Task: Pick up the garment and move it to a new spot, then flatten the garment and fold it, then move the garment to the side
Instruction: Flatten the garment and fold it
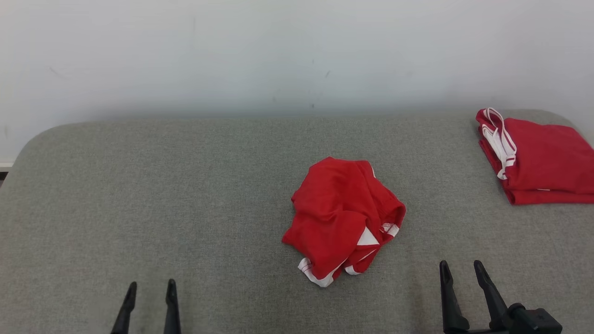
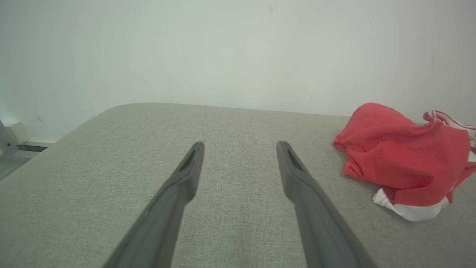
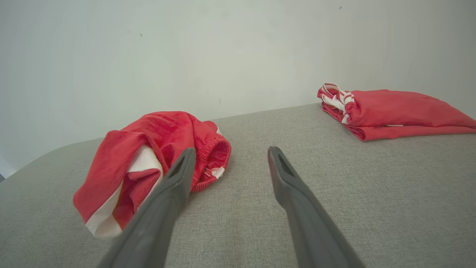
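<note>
Both pairs of jaws stand wide apart, with nothing between them. The left gripper pokes up at the lower left of the head view and the right gripper at the lower right. Both are over the grey fabric-covered surface and clear of any cloth.

The garment, red with white trim, lies in a crumpled heap just right of the middle of that view, higher in the frame than both grippers and nearer the right one. In the right wrist view it sits at the left, its elastic opening facing the camera, and one dark finger crosses in front of it. In the left wrist view it lies at the right edge, well apart from the fingers.

A folded red garment rests at the upper right of the head view, near the surface's rounded corner and well apart from the heap. A pale wall fills the top of the frame.
</note>
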